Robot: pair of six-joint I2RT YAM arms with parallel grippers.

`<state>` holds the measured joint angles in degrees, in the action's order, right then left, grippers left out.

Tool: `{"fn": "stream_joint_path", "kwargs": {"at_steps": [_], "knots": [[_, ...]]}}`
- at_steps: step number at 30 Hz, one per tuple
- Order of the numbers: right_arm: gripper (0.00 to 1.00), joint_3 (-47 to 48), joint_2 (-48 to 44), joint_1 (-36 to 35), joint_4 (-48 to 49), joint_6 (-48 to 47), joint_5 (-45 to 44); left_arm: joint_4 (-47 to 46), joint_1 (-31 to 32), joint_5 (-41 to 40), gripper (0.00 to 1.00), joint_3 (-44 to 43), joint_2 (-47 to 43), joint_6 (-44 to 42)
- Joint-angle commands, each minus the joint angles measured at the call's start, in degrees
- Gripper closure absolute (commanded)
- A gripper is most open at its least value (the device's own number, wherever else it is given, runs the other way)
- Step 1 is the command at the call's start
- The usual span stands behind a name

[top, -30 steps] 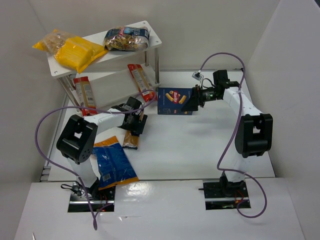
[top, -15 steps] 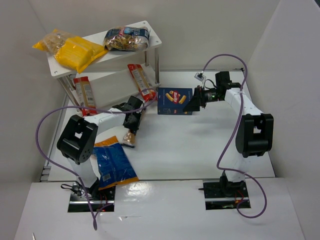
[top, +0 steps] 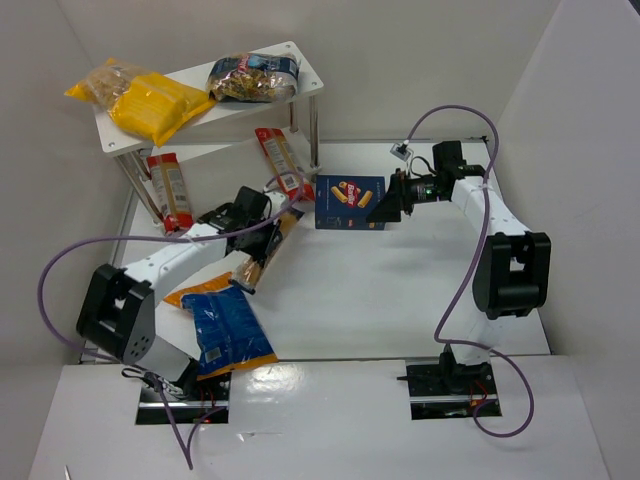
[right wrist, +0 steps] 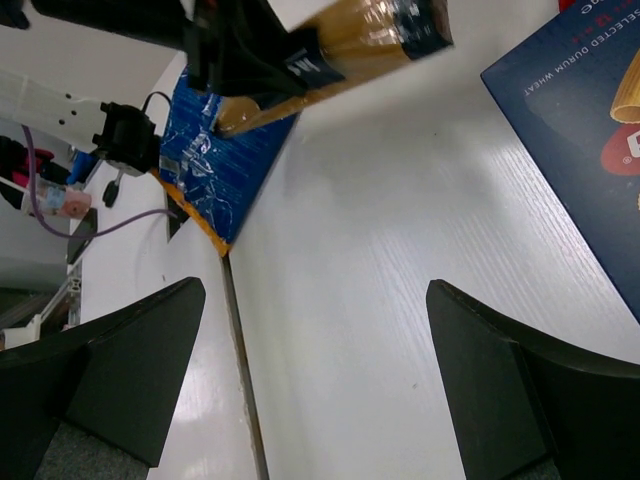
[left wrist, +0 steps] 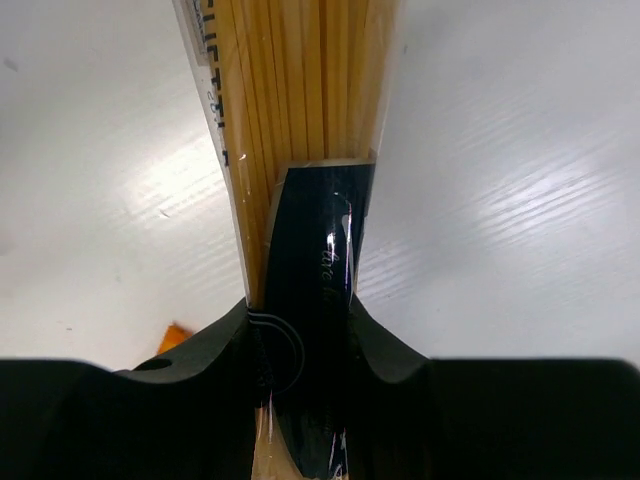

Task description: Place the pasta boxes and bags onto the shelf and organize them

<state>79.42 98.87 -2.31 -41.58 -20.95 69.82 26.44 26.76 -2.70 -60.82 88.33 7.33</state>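
Note:
My left gripper (top: 264, 236) is shut on a long golden spaghetti pack (top: 249, 272), one of the bags, and holds it off the table below the shelf (top: 305, 70). In the left wrist view the jaws (left wrist: 300, 310) pinch the pack's dark-blue label, and the golden strands (left wrist: 300, 90) run away from me. The pasta box (top: 349, 203), dark blue, lies flat mid-table. My right gripper (top: 386, 207) hovers open at its right edge. The right wrist view shows nothing between its fingers (right wrist: 320, 340), with the box (right wrist: 590, 150) off to the upper right.
A wide blue bag (top: 226, 330) with an orange end lies near the left arm's base. Two red-and-white packs (top: 169, 188) (top: 282, 163) lean on the lower board. Yellow bags (top: 150, 103) and a dark pasta bag (top: 252, 78) lie on the top board. White walls close in both sides.
The left gripper closed on the spaghetti pack and lifted it up and back toward the shelf, its arm swinging out to the left. The right arm has barely moved.

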Motion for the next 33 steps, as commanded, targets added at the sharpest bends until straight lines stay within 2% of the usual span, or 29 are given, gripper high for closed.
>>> {"fn": "stream_joint_path", "kwargs": {"at_steps": [1,5,9,20,24,33], "knots": [[0.0,0.12,-2.45,0.37,1.24,-1.2,1.55,-4.99,-1.88,1.64,1.0,-1.94,-6.59,-1.62],[0.0,-0.4,-2.98,0.37,1.24,-1.2,1.02,-4.99,-3.47,0.51,1.0,-1.94,-8.96,-1.01],[0.0,-0.4,-2.98,0.37,1.24,-1.2,1.02,-6.4,-4.87,-4.58,1.0,-1.94,-11.42,0.48],[0.0,-1.02,-4.56,0.37,0.1,-3.92,-0.56,-16.48,-13.57,-15.67,1.0,-1.94,-13.01,7.16],[0.0,-1.55,-5.71,0.37,0.1,-4.53,-1.18,-20.19,-14.11,-19.09,1.0,-1.94,-9.95,7.17],[0.0,-2.6,-7.81,0.37,0.63,-5.07,-2.32,-26.26,-18.24,-20.5,1.0,-4.66,-1.16,9.27]]}}
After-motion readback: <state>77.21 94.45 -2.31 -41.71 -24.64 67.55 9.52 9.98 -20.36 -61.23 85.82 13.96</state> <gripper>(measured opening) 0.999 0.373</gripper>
